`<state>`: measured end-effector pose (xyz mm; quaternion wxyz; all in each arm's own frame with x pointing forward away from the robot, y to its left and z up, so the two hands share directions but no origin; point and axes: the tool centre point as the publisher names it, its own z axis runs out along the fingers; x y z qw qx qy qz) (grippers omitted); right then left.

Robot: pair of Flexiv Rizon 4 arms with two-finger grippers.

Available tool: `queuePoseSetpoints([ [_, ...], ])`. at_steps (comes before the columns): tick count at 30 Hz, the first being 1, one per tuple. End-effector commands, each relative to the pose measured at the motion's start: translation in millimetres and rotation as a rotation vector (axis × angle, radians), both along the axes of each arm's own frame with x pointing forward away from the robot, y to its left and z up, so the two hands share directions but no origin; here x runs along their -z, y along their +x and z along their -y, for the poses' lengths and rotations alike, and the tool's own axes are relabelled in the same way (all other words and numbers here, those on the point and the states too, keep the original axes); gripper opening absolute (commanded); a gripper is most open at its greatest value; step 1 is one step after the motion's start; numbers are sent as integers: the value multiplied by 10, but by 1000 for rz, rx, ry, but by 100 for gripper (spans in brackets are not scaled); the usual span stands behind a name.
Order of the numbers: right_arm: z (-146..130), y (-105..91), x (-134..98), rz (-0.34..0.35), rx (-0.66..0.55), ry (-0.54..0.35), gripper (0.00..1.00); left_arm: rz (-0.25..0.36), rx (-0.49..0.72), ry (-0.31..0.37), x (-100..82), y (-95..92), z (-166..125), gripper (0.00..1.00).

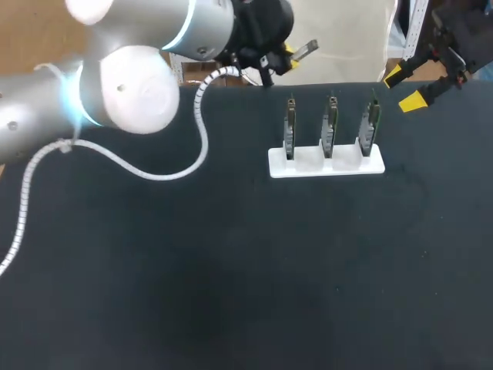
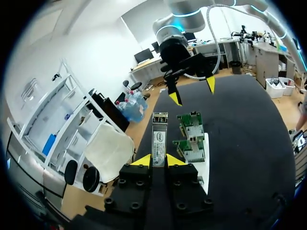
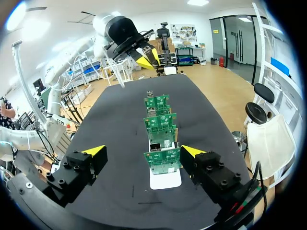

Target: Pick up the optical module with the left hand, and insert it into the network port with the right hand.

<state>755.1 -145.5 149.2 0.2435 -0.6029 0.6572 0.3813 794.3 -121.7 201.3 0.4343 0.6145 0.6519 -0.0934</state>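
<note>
Left pincer (image 2: 159, 161) grips the optical module (image 2: 159, 138) between both yellow tips, the module sticking out straight ahead. Right pincer (image 3: 143, 151) stands wide open, holding nothing; ahead of its spread fingers 3 circuit boards (image 3: 162, 160) stand upright in a white holder (image 3: 166, 181).

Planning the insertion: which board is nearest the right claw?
The rightmost board in the head view; the other two stand farther from the right claw.
</note>
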Motion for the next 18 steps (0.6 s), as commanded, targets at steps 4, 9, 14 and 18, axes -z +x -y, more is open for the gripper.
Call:
queuePoseSetpoints([
  [4, -6, -20, -3, 3, 4, -2, 100, -34, 90, -79, 53, 73, 223, 0],
  [9, -6, -20, -3, 3, 4, -2, 100, -74, 118, -136, 124, 57, 368, 0],
  [14, -6, -20, -3, 3, 4, -2, 100, -102, 152, -196, 163, 58, 501, 0],
  [18, -6, -20, -3, 3, 4, -2, 100, -118, 185, -232, 193, 44, 628, 0],
])
